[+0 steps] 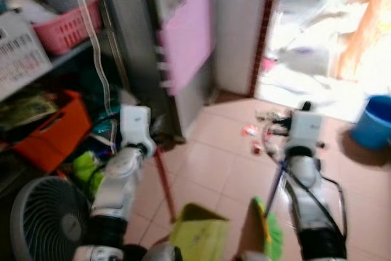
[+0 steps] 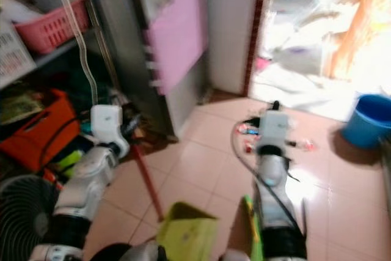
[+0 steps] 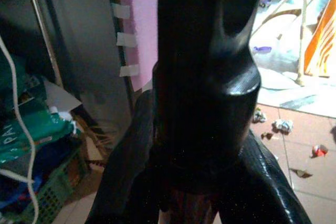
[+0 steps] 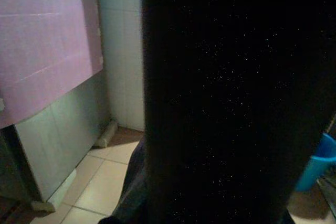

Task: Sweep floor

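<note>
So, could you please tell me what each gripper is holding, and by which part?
The left gripper is closed on the dustpan's red handle. The right gripper appears to carry the green broom, but the grip itself cannot be seen.

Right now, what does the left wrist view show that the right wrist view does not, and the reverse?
Left wrist view: small scattered litter pieces on the floor, a green plastic crate and a thin white cord among the shelf goods.

Right wrist view: a round blue plastic bucket and a white tiled wall.

Both: the flat pink sheet on the grey metal cabinet, pale pink floor tiles, and a large dark shape close before the lens.
</note>
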### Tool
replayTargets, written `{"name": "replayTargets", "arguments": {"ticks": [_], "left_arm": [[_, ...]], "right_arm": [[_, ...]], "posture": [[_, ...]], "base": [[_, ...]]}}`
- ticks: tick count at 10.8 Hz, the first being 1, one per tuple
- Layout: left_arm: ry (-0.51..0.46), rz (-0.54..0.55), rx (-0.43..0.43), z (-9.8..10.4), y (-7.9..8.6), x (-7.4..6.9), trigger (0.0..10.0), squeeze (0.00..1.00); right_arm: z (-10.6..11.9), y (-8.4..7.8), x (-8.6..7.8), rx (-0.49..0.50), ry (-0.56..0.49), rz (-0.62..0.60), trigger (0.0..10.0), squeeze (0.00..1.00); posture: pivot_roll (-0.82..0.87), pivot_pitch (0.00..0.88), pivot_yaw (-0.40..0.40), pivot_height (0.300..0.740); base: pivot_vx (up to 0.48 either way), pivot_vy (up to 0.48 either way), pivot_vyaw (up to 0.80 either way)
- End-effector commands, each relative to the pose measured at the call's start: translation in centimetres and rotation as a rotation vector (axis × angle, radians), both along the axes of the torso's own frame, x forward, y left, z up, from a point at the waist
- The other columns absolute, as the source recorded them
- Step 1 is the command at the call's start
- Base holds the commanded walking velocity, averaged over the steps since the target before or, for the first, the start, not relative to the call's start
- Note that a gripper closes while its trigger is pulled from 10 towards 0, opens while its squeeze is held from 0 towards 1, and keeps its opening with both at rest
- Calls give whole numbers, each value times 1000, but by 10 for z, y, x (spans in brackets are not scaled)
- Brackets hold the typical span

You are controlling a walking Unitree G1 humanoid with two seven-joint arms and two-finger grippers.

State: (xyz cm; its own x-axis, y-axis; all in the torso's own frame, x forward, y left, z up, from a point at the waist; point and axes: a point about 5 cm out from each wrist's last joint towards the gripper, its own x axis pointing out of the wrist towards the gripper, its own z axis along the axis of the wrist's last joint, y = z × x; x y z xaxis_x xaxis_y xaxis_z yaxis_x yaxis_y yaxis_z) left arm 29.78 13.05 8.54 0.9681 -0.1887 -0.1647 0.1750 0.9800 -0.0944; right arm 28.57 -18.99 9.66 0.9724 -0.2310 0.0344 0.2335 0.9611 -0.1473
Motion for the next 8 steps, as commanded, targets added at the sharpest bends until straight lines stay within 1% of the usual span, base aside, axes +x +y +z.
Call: {"name": "replayTargets", "arguments": {"ticks": [1,2,3,4,5,8], "left_arm": [[-63,8,-1,14,1,6,10000,0],[-67,-2,-19,15,0,6,10000,0],[-76,-33,-57,16,-3,5,10000,0],[-88,-40,-60,18,-4,6,10000,0],[-98,-43,-64,21,-6,7,10000,0],[-106,-47,-73,22,-7,8,10000,0]], "right_arm": [[1,0,2,6,6,1,10000,0],[1,0,2,4,4,2,10000,0],[0,-1,2,15,12,-5,10000,0],[0,-1,2,11,12,-4,10000,0],[1,-2,3,6,7,-1,10000,0],[4,-2,4,-3,-2,8,10000,0]], "posture": [[-86,0,94,740],[-89,0,95,740],[-90,0,92,740],[-90,0,89,740],[-89,0,85,740],[-91,0,82,740]], "base": [[0,0,0],[0,0,0],[0,0,-800],[0,0,-800],[259,0,-594],[317,0,0]]}}
